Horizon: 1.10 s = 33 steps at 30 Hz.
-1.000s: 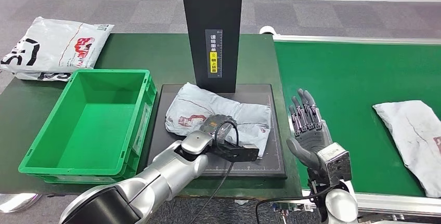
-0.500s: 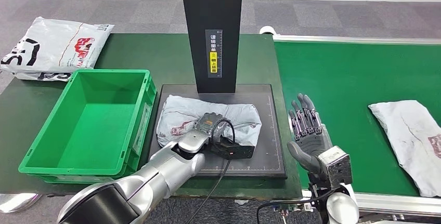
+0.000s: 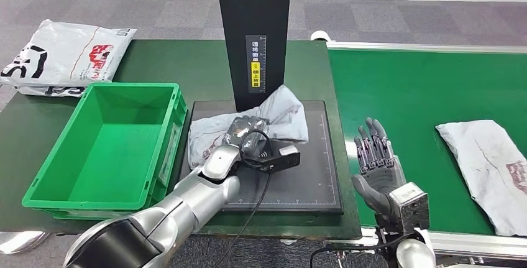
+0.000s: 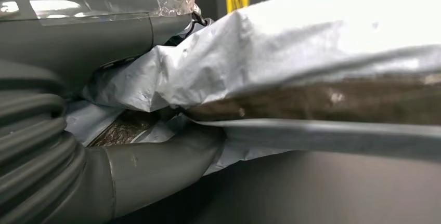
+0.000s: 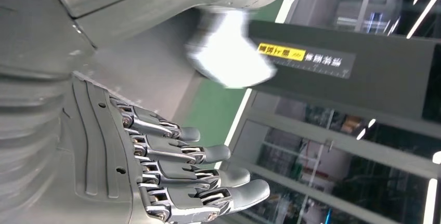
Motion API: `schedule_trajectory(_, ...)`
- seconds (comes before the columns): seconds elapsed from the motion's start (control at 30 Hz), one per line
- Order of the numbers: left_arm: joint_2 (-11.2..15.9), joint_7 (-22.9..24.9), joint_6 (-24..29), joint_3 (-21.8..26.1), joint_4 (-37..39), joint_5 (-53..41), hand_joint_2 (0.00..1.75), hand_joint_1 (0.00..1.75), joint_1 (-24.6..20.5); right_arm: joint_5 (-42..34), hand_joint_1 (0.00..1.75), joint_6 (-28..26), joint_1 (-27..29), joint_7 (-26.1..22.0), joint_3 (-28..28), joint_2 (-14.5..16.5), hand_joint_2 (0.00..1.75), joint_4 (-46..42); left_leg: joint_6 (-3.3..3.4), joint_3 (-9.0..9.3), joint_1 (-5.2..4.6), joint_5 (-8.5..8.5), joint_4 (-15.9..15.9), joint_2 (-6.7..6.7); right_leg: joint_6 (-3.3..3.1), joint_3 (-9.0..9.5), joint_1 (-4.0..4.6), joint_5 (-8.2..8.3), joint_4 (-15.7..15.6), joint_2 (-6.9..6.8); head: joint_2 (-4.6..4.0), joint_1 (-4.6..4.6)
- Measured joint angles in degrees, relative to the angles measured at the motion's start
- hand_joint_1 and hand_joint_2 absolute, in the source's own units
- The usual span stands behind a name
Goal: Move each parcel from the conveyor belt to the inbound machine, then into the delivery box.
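A crumpled grey parcel (image 3: 281,115) is partly lifted off the black scale plate (image 3: 304,184) of the inbound machine, in front of its black column (image 3: 255,32). My left hand (image 3: 243,132) grips it from the near side; in the left wrist view the thumb (image 4: 156,167) and fingers (image 4: 104,31) clamp the grey plastic (image 4: 291,57). My right hand (image 3: 374,159) is held upright and open beside the belt's near left corner, fingers (image 5: 208,182) spread, holding nothing. A second grey parcel (image 3: 488,168) lies on the green conveyor belt (image 3: 422,94) at the right.
A green delivery box (image 3: 102,147) stands left of the scale plate. A white printed parcel (image 3: 59,56) lies at the table's far left corner. A black cable (image 3: 258,199) hangs from my left wrist across the plate's front.
My left hand has closed on the parcel and raised it, dragging it left toward the green box; its right end now stands up. The belt parcel has moved slightly left. My right hand sank a little.
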Motion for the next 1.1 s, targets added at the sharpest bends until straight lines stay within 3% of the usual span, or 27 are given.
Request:
schedule_trajectory(0.13, 0.8, -3.4, 4.5, 8.1, -10.0, -1.4, 1.75, 1.75, 3.9, 0.2, 0.00, 0.1, 2.2, -0.6, -1.5, 0.6, 1.75, -1.2, -0.01, 0.00, 0.00, -0.04, 0.0, 0.04, -0.01, -0.03, 0.00, -0.04, 0.0, 0.05, 0.00, 0.00)
schedule_trajectory(0.4, 1.2, -8.9, 2.5, 20.5, -38.7, 3.0, 1.75, 1.75, 17.7, 0.5, 0.00, 0.3, 4.9, -0.7, -4.3, 2.1, 1.75, -3.7, -0.05, -0.05, 0.00, -0.09, 0.0, 0.07, -0.03, -0.12, 0.01, -0.14, 0.0, 0.05, 0.00, 0.00)
schedule_trajectory(0.57, 1.4, -9.3, 2.6, 23.0, -46.4, 3.5, 1.75, 1.75, 21.0, 0.7, 0.00, 0.4, 5.2, -0.7, -4.9, 2.6, 1.75, -4.4, -0.05, -0.07, 0.01, -0.08, 0.0, 0.04, -0.02, -0.10, 0.00, -0.14, 0.0, 0.01, 0.00, 0.00)
schedule_trajectory(0.87, 1.4, -10.4, 7.5, 29.0, -62.0, 4.3, 1.75, 1.75, 27.4, 1.4, 0.00, 0.2, 6.0, -0.1, -5.3, 3.5, 1.75, -5.7, -0.06, -0.09, 0.01, -0.09, 0.0, 0.07, -0.04, -0.14, 0.02, -0.16, 0.0, 0.04, 0.00, -0.02)
schedule_trajectory(1.1, 1.4, -8.2, 8.1, 30.4, -71.4, -1.2, 1.75, 1.75, 27.0, 1.8, 0.00, 0.2, 6.0, 0.5, -5.7, 3.9, 1.75, -5.9, -0.05, -0.11, 0.01, -0.08, 0.0, 0.05, -0.04, -0.14, 0.01, -0.16, 0.0, 0.02, 0.00, -0.02)
